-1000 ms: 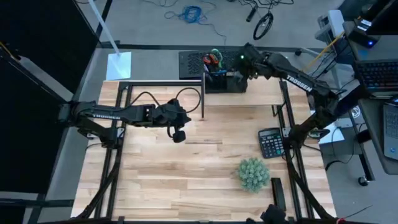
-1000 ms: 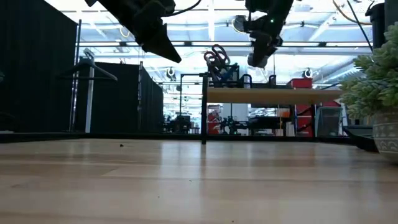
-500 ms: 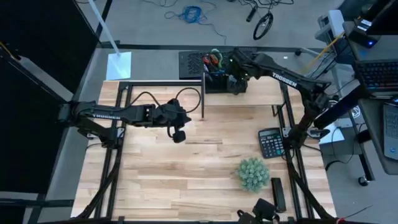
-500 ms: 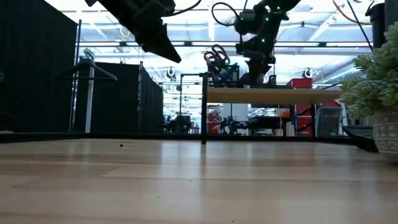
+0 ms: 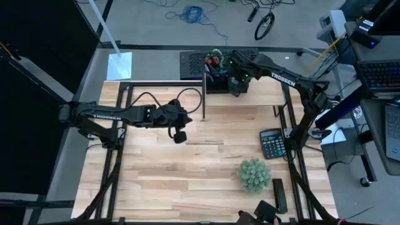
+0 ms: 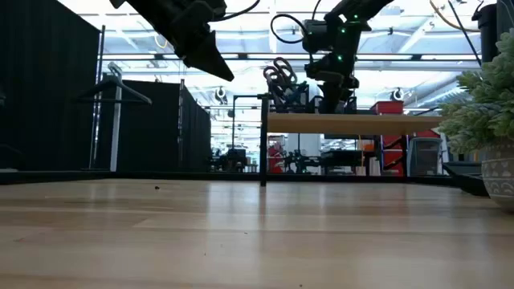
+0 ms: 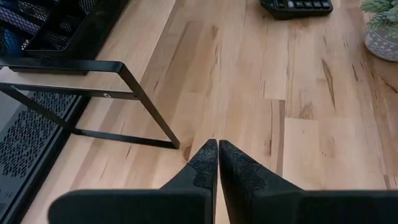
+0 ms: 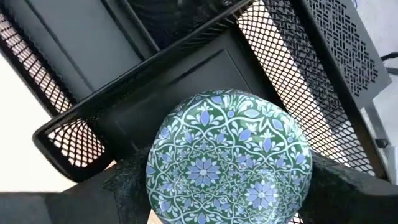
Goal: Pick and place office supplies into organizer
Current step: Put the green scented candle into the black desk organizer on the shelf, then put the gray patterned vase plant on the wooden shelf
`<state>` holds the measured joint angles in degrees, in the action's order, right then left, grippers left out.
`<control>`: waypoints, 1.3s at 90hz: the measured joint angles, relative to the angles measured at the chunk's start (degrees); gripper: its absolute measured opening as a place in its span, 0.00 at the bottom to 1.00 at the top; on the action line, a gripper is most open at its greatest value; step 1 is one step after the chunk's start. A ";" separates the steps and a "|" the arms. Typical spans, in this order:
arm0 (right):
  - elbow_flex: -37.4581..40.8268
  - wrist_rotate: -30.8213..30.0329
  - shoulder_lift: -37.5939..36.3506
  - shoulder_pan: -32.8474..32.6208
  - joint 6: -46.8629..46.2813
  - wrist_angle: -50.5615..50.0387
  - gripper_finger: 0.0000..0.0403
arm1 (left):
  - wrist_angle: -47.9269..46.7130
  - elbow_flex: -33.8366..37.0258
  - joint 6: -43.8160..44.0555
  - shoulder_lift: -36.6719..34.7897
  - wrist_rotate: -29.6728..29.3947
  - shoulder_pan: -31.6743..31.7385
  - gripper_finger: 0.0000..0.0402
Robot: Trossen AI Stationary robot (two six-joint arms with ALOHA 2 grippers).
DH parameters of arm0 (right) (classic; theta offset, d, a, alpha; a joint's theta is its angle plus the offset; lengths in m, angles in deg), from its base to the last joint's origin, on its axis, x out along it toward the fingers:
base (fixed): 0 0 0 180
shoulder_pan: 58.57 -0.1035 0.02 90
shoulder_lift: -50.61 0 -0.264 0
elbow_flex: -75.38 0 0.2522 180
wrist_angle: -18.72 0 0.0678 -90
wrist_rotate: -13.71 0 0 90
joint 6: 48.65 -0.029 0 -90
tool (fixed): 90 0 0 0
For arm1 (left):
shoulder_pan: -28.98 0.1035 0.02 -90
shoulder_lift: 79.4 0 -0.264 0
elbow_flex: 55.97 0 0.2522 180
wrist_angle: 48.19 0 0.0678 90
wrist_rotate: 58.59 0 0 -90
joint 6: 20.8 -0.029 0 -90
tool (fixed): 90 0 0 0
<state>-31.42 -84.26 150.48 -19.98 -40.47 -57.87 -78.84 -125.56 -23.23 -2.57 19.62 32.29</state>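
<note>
Now our right pincer [image 8: 227,186] grasps the patterned disc [image 8: 229,157] over the far mesh organizer [image 8: 68,134]; left pincer [image 7: 217,149] clenched.

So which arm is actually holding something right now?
The right gripper, over the mesh organizer, grips the patterned blue-green disc. The left gripper hangs empty, jaws shut.

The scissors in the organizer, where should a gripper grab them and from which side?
Probably the handle loops, from above: the scissors stand upright in the organizer on the shelf riser, handles up, blades hidden inside. The right gripper is shut on the patterned disc.
</note>
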 joint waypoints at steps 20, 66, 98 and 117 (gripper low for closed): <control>0.00 1.71 0.00 0.02 -0.06 0.04 0.76 | -0.02 0.00 0.00 0.00 0.00 -0.02 0.01; 0.00 2.02 -0.09 -0.05 1.39 0.27 0.77 | -0.12 0.00 0.02 0.00 0.01 -0.02 0.01; 0.00 0.44 -5.21 -0.87 2.16 -0.42 0.77 | -0.09 0.00 0.04 0.00 0.01 0.00 0.01; 0.00 0.36 -10.11 -0.84 1.70 -0.94 0.77 | -0.09 0.00 0.04 0.00 0.00 0.00 0.01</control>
<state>-31.42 -83.89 140.37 -20.82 -38.77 -58.81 -78.93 -125.56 -23.19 -2.57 19.62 32.29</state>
